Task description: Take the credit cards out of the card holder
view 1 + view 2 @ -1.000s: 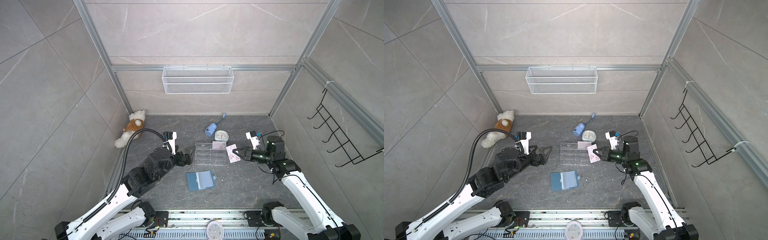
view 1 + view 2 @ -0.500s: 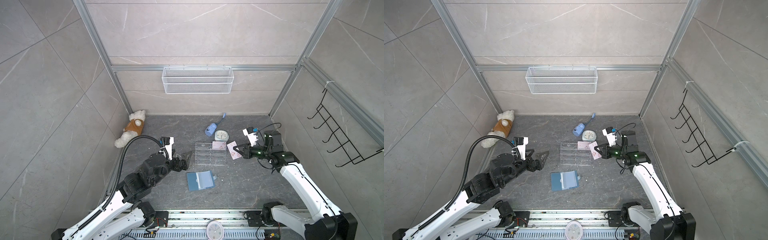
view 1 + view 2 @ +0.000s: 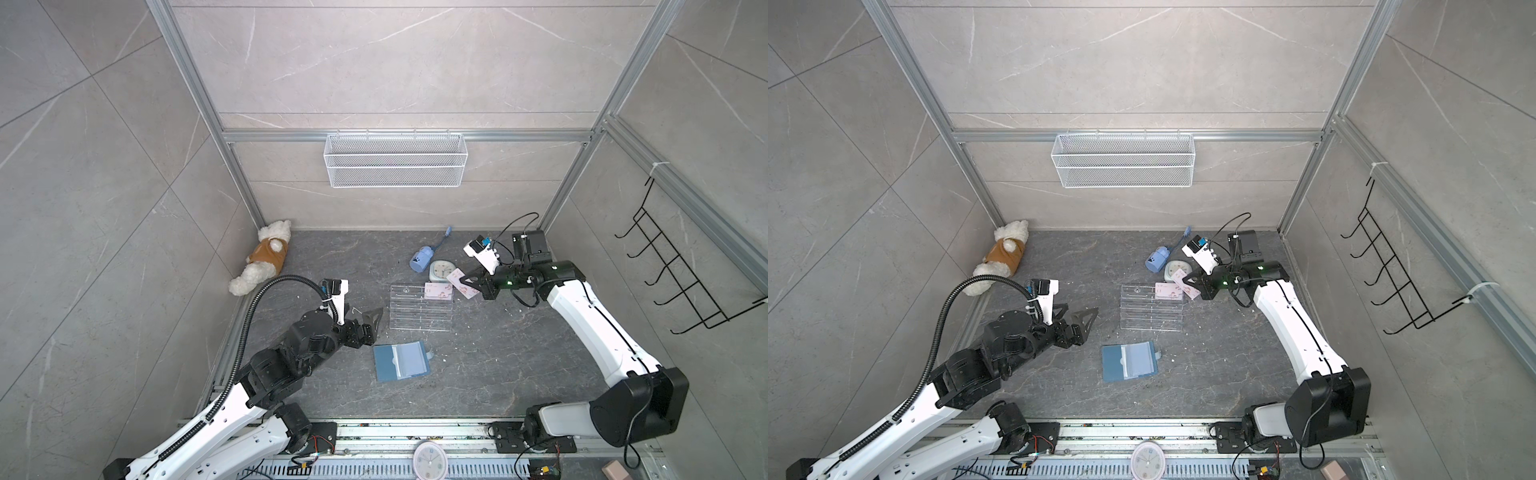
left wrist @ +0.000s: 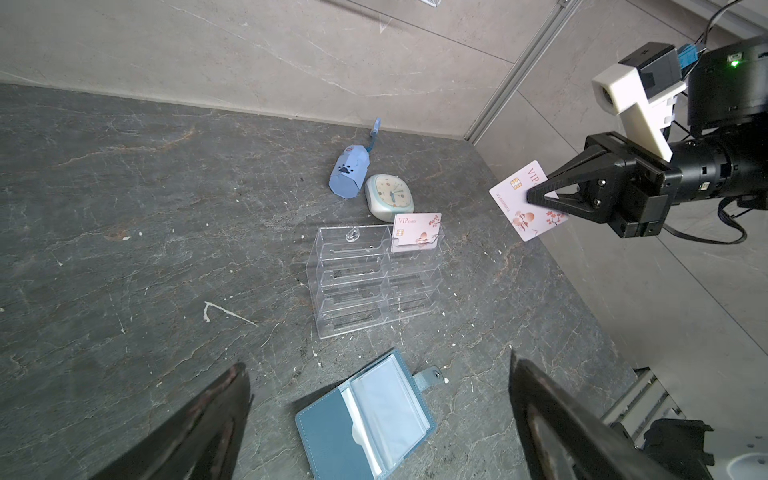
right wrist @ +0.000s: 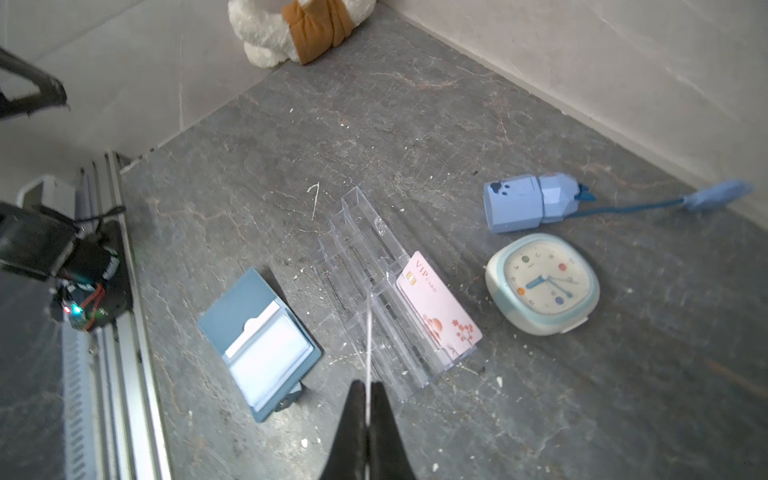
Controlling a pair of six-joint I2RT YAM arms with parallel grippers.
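Left wrist view showed my right hand (image 4: 533, 196) pinching a credit card (image 4: 512, 198) aloft beside the clear rack (image 4: 353, 286), likely for slotting there.

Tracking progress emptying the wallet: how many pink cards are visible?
2. One card stands in the back row of the clear rack; the other card is pinched in the right gripper. The wallet may hide more.

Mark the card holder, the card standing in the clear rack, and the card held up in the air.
card holder (image 4: 326, 434): left wrist view, on its blue cover.
racked card (image 4: 415, 232): left wrist view, middle of its face.
held card (image 4: 513, 205): left wrist view, bare face near its chip.
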